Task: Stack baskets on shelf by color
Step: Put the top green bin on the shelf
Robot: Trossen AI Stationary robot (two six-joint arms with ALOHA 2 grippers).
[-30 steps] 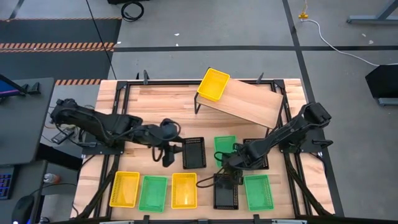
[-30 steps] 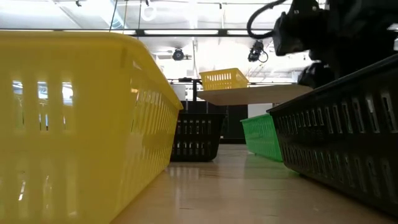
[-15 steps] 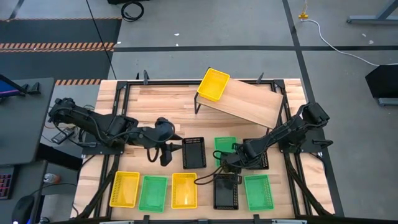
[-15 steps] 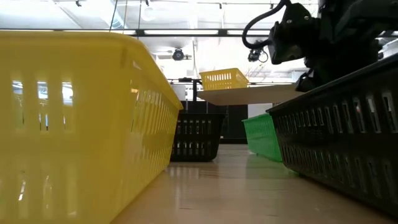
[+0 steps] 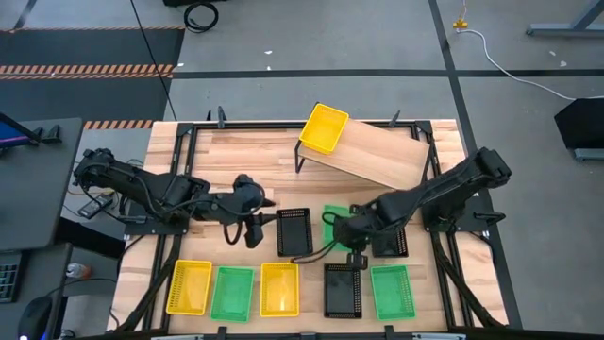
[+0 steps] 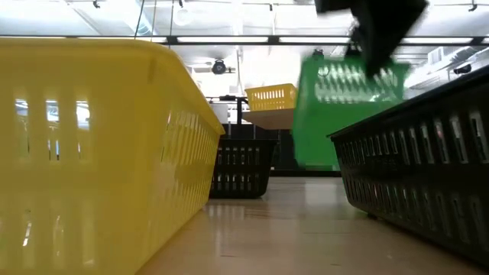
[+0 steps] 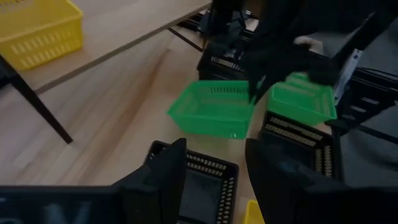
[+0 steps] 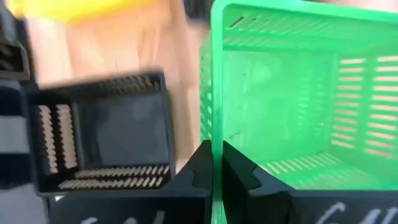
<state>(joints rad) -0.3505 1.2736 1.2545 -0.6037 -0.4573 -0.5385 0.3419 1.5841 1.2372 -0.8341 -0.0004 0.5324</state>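
A green basket (image 8: 292, 93) hangs in the air at the table's middle, with my right gripper (image 8: 217, 168) shut on it; in the low view the green basket (image 6: 344, 107) is well above the tabletop. The shelf (image 5: 377, 159) stands at the far side and carries one yellow basket (image 5: 324, 127) at its left end. My left gripper (image 5: 253, 234) hovers open just left of a black basket (image 5: 294, 231), touching nothing; in its wrist view the fingers straddle empty air over that black basket (image 7: 205, 186). My right gripper pinches one wall of the green basket at its rim (image 8: 211, 134), near a corner, with one finger inside the basket and one outside. The fingers come steeply from above. The basket is lifted clear of the table and hangs below the fingers, somewhat tilted.
Along the near edge lie a yellow basket (image 5: 189, 286), a green one (image 5: 232, 293), a second yellow (image 5: 279, 288), a black one (image 5: 343, 289) and a green one (image 5: 392, 291). A black basket (image 5: 394, 241) sits under the right arm.
My right gripper has shut on the green basket's wall and risen, drifting a little toward the far edge. The basket, which stood on the table, is now lifted clear and tilted.
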